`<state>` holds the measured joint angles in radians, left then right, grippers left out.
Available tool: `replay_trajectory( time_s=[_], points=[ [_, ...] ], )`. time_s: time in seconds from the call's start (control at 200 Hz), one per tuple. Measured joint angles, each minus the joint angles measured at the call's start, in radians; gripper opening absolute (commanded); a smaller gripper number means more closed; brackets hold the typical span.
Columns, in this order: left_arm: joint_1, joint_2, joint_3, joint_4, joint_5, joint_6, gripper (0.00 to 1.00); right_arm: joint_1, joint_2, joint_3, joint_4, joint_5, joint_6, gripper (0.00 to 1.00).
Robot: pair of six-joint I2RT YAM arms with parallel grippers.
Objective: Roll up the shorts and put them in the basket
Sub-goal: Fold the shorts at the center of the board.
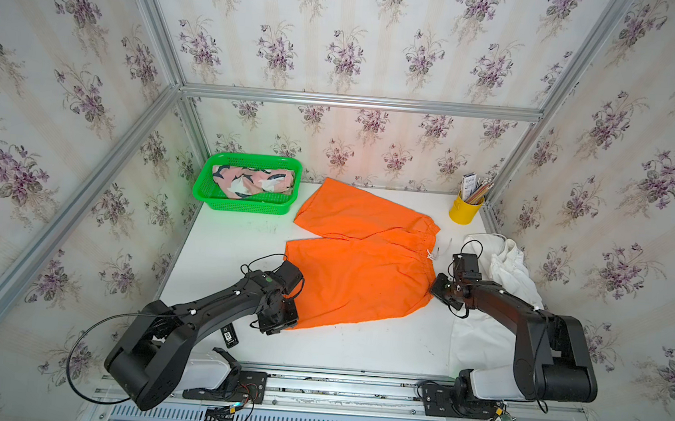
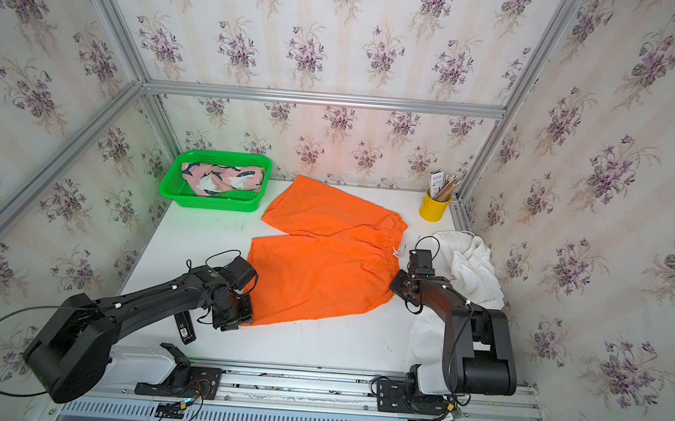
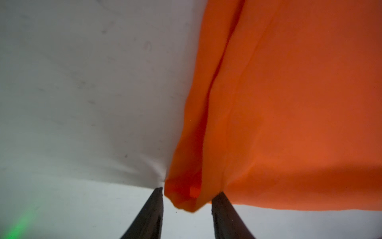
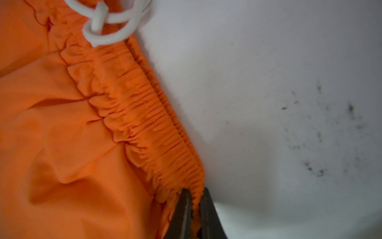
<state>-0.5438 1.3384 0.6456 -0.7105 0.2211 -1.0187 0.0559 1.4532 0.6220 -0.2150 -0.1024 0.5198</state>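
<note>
- The orange shorts lie spread flat at the middle of the tabletop, with the waistband toward 3 o'clock and both legs toward 9 o'clock. This looks like a layout for folding or rolling.
- The right fingers are clenched on the near end of the waistband, at about 4 o'clock of the garment. That probably anchors this corner. The white drawstring lies knotted farther along the band.
- The left fingers stand apart on either side of the near leg's hem corner, at about 7 o'clock. They are not pinching it, so this corner is not yet secured.
- With both near corners held, the near half could be carried toward 12 o'clock over the far leg.
- The pink shorts already sit bundled in the green basket at 10 o'clock.
- The white shorts lie bunched at 3 o'clock, partly under the right arm.
- Bare tabletop lies open at 6 o'clock and at 9 o'clock.
- The far leg reaches the 12 o'clock edge beside the basket.
- A yellow cup at 1 o'clock is well apart.
- A small black object lies near the left arm.
</note>
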Motion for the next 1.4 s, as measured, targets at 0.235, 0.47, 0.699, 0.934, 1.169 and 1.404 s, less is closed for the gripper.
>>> replay_trajectory(
  time_s=[0.235, 0.47, 0.699, 0.934, 1.169, 1.404],
  points=[
    [0.0, 0.038, -0.005, 0.015, 0.011, 0.016, 0.14, 0.0, -0.009, -0.01, 0.004, -0.004, 0.0, 0.0],
    [-0.002, -0.106, 0.067, -0.061, -0.039, 0.047, 0.0, 0.0, -0.095, -0.011, -0.09, -0.045, 0.0, 0.0],
    [0.007, -0.365, 0.236, -0.265, -0.132, 0.082, 0.0, 0.001, -0.362, 0.01, -0.234, -0.079, 0.018, 0.0],
    [0.009, -0.502, 0.457, -0.513, -0.227, 0.098, 0.0, 0.005, -0.663, 0.031, -0.443, -0.181, 0.105, 0.0],
    [0.018, -0.391, 0.725, -0.61, -0.379, 0.203, 0.02, 0.006, -0.693, 0.134, -0.509, -0.283, 0.164, 0.0],
    [0.122, 0.01, 0.977, -0.455, -0.393, 0.394, 0.01, 0.006, -0.502, 0.082, -0.337, -0.275, 0.218, 0.0]
  ],
)
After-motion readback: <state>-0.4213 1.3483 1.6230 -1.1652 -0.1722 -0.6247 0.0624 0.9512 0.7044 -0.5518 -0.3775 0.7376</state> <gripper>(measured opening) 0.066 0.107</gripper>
